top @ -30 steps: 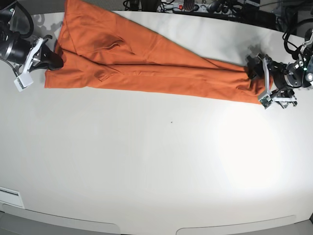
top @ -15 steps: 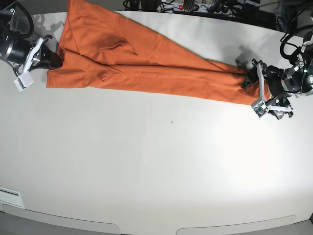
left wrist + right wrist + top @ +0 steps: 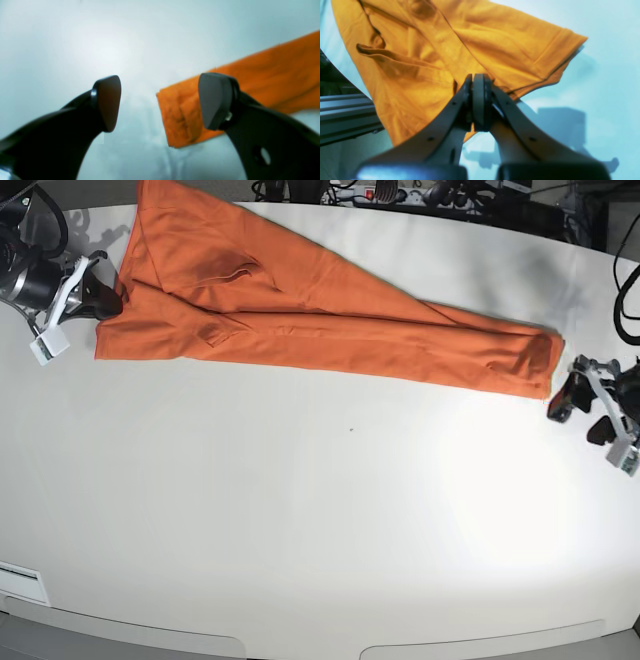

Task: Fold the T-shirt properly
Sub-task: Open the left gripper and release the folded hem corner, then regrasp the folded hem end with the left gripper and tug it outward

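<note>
Orange soft-cloth T-shirt, long strip lengthwise across white table; right fingers clamp its wide end, left fingers spread empty, just beside its narrow end.

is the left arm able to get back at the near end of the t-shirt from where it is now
Probably yes. The left gripper hangs open just off the narrow end of the T-shirt, with only bare table between them. In the left wrist view that cloth end lies flat just beyond one of the fingers, nothing blocking.
</note>
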